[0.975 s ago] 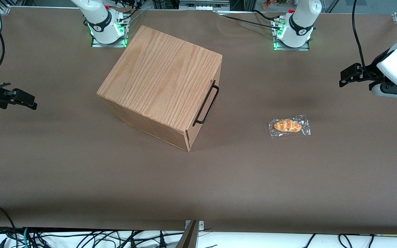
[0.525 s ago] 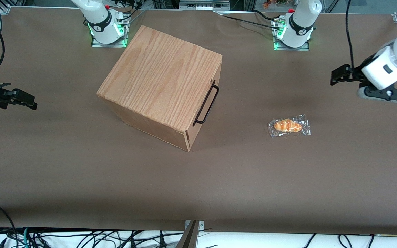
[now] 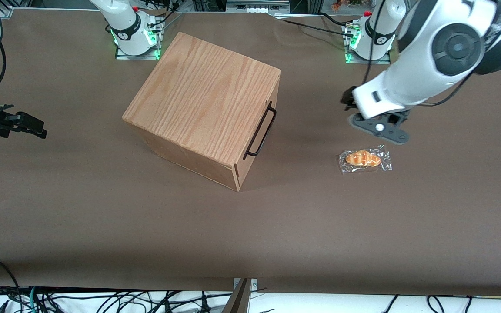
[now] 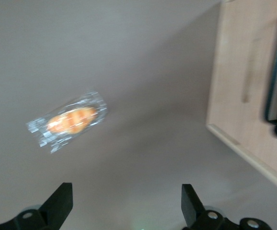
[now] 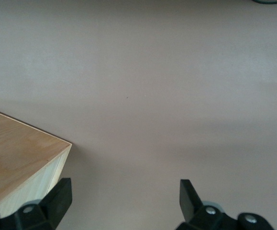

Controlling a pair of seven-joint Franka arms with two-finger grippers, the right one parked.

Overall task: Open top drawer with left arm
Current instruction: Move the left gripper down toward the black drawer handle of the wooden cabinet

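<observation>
Front view: the top drawer (image 3: 257,130) sits shut in its oak box (image 3: 205,104), its handle (image 3: 260,131) facing the working arm. The left arm (image 3: 424,65) carries its claw (image 4: 126,206) spread wide and empty above the surface (image 3: 102,226), near a wrapped pastry (image 3: 364,159), apart from the handle.

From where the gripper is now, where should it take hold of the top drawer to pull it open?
Probably the handle, mid-bar: it stands off the top drawer front, leaving finger room. Come in from in front of the drawer. The open gripper hangs above the table near the wrapped bread, apart from the box.
</observation>
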